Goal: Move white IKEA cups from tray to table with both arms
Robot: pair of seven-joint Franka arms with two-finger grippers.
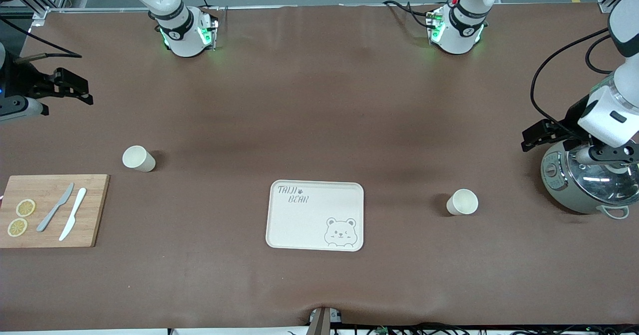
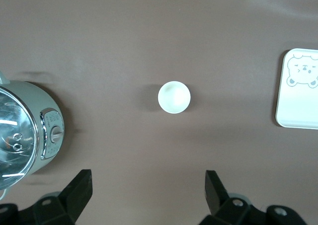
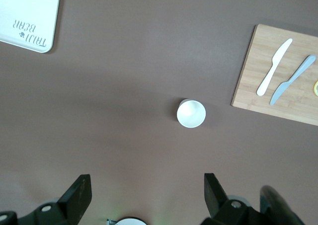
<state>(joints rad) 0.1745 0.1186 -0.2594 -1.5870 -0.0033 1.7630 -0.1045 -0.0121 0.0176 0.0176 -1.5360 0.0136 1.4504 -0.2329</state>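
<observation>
Two white IKEA cups stand upright on the brown table. One cup [image 1: 139, 158] is toward the right arm's end, beside the cutting board; it also shows in the right wrist view [image 3: 191, 113]. The other cup [image 1: 462, 202] is toward the left arm's end, between the tray and the cooker; it also shows in the left wrist view [image 2: 174, 97]. My right gripper [image 1: 82, 89] [image 3: 146, 192] is open and empty, high over the table's end. My left gripper [image 1: 526, 140] [image 2: 147, 190] is open and empty, high beside the cooker.
A cream bear-printed tray [image 1: 315, 215] lies mid-table, nearer the front camera. A wooden cutting board [image 1: 92, 210] with two knives and lemon slices lies at the right arm's end. A rice cooker [image 1: 564, 195] with a glass lid stands at the left arm's end.
</observation>
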